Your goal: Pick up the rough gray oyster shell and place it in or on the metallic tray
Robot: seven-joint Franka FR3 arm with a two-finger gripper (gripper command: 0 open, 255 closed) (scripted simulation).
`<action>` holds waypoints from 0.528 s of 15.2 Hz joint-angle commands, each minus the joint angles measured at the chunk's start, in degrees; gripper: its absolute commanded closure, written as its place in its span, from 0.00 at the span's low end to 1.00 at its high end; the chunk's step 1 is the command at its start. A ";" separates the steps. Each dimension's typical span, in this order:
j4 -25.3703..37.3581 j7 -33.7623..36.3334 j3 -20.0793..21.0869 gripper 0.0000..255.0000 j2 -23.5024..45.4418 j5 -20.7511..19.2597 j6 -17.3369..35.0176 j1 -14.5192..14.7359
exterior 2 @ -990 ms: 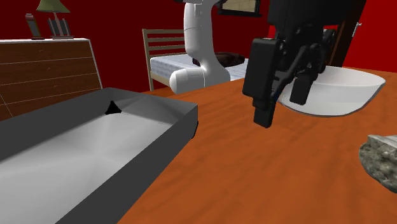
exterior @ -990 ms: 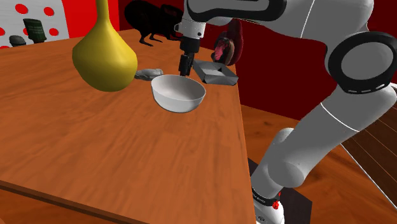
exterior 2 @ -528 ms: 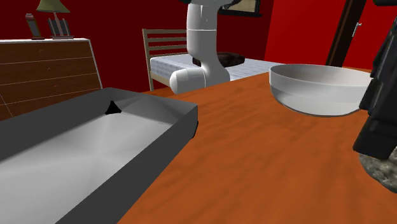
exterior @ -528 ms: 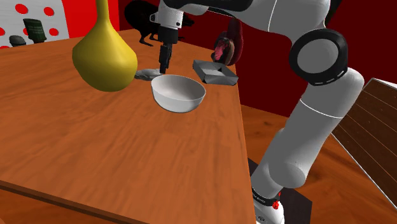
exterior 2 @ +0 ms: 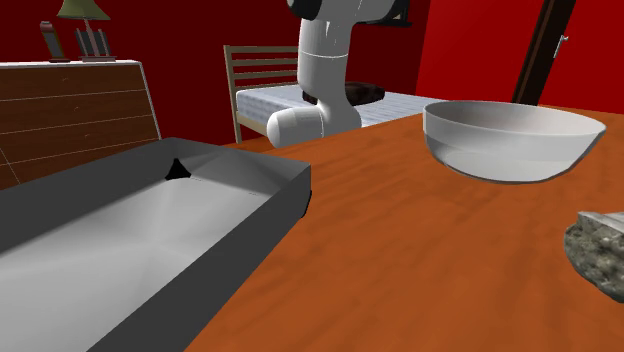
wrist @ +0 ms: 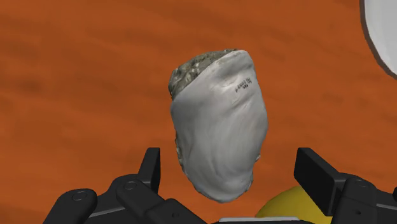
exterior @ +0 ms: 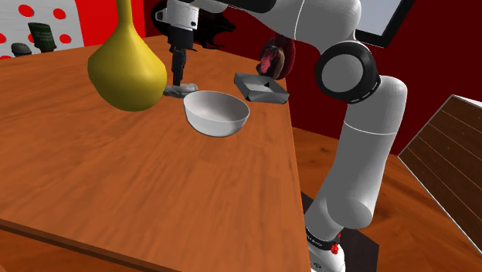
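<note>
The oyster shell [wrist: 219,121] is grey-white and rough, and lies on the wooden table right under my gripper [wrist: 232,175]. The gripper is open, with one black finger [wrist: 151,168] on each side of the shell and neither touching it. From the shoulder, the gripper [exterior: 178,77] hangs just above the shell [exterior: 181,90], between the yellow vase and the bowl. The grey metallic tray [exterior: 261,87] sits to the shoulder view's right of the bowl, near the table edge. In the second exterior view the tray [exterior 2: 130,230] is in the foreground, and the shell [exterior 2: 598,250] shows at the right edge.
A big yellow vase [exterior: 127,69] stands close beside the shell, to the shoulder view's left of it. A white bowl [exterior: 216,112] sits between shell and tray, also seen as the bowl [exterior 2: 510,140]. The table's edge [exterior: 293,154] runs along the shoulder view's right. A bed [exterior 2: 255,85] stands beyond.
The gripper has travelled to the shoulder view's left, from near the tray and bowl to over the shell. It has passed out of the second exterior view. Shell, bowl and tray have not moved.
</note>
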 commanded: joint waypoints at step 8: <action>-6.02 -0.34 0.12 0.00 -1.32 0.01 4.71 0.25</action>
